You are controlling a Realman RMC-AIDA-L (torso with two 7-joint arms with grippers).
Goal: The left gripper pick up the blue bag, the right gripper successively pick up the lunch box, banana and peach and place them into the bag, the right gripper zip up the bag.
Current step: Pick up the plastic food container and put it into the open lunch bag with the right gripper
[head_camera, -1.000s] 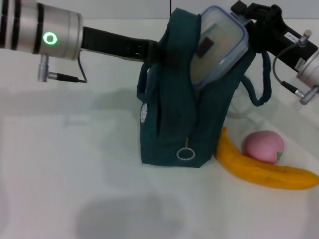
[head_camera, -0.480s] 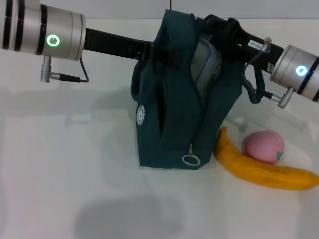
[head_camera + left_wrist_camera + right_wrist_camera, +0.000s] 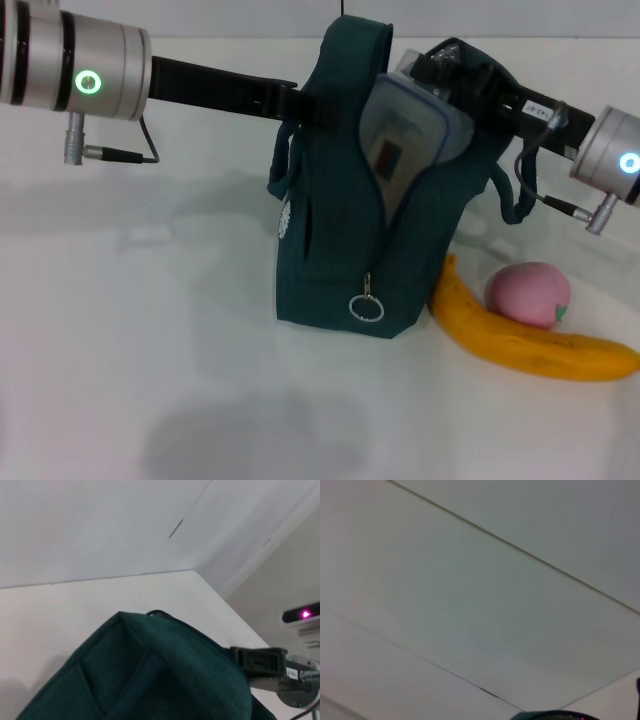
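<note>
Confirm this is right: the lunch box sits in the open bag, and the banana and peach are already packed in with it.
Not quite. The lunch box does sit in the open bag, but the banana and peach are not inside it. They lie on the table beside the bag, as the head view shows.

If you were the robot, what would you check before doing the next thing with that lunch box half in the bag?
1. Bag upright on the table: ok.
2. Left gripper at the bag's top edge, holding it: ok.
3. Bag mouth unzipped, zipper ring down near the base: ok.
4. Lunch box fully inside: not ok, it tilts in the opening with its upper part showing.
5. Right gripper on the lunch box: ok.
6. Banana and peach waiting outside the bag: ok.
</note>
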